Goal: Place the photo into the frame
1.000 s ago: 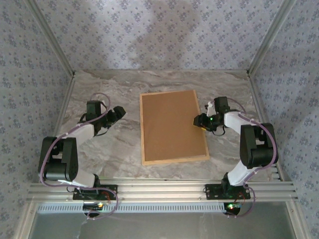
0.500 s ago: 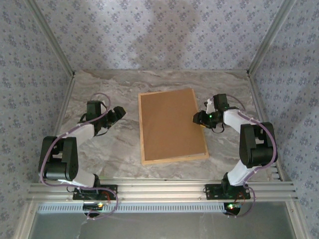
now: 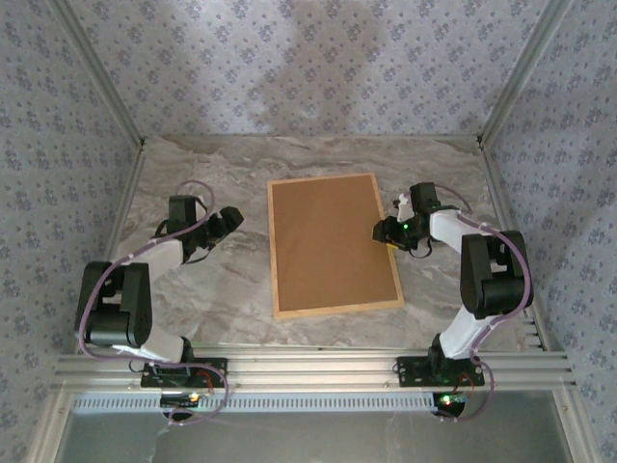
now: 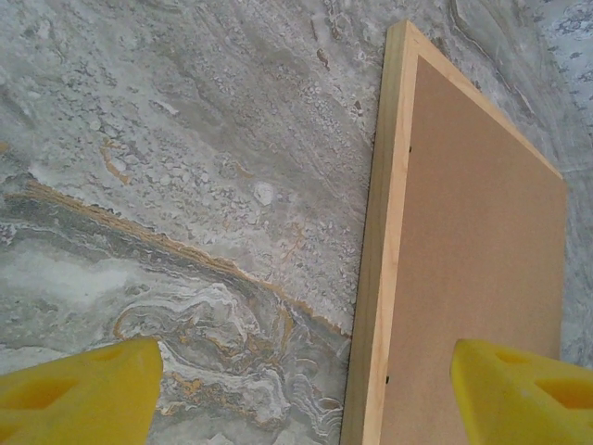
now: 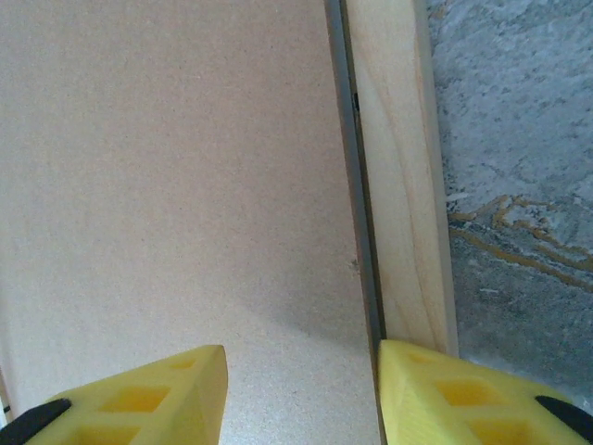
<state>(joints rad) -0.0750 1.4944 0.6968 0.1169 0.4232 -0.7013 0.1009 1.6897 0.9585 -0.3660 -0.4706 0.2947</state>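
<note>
Centrally on table [image 3: 231,280], frame [image 3: 339,309] lay back-up, backing board [image 3: 333,243] inside. Right gripper [image 3: 383,231] stood partly open, straddling right rail's inner edge. Left gripper [image 3: 229,220] gaped wide, left of frame.

Grey-veined marble tabletop [image 3: 231,280] enclosed by pale floral-patterned walls [image 3: 308,68] and aluminium corner posts [image 3: 97,72]

A grey marbled table [image 3: 212,280] with tan veins carries the frame [image 3: 274,251], which lies flat near its middle. The long rails run near to far (the near end skewed a little right). A brown backing board [image 3: 328,241] fills the frame. Bare marble surrounds it on every side.
</note>
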